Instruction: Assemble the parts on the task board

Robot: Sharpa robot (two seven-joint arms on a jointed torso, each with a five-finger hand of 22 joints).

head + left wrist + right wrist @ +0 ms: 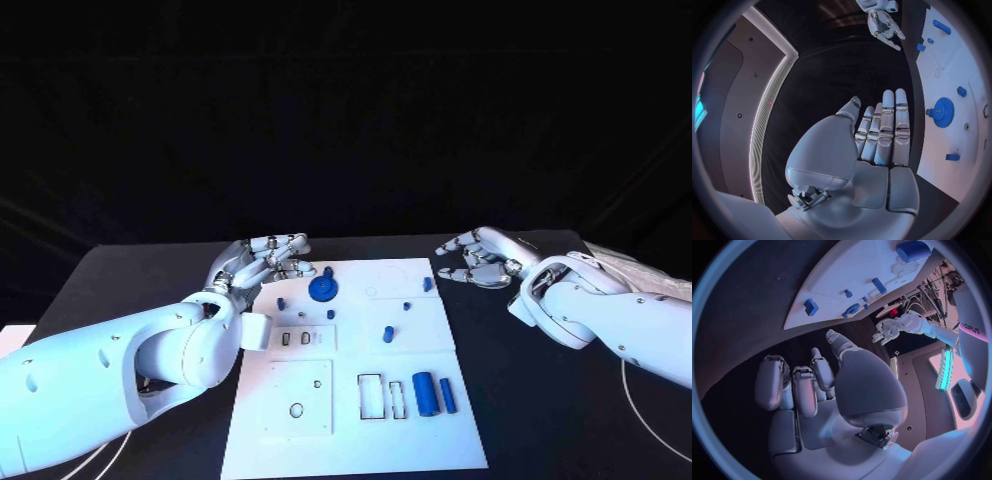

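Observation:
The white task board lies in the middle of the table. A blue gear sits near its far left corner, and it also appears in the left wrist view as the gear. Small blue pegs stand mid-board. A thick blue cylinder and a thinner one lie near the front right. My left hand hovers at the board's far left corner, fingers straight and empty. Off the far right corner, my right hand is loosely curled and holds nothing.
Rectangular slots and a square plate with a hole mark the board's front half. Black table surrounds the board. A white cable runs along the right side.

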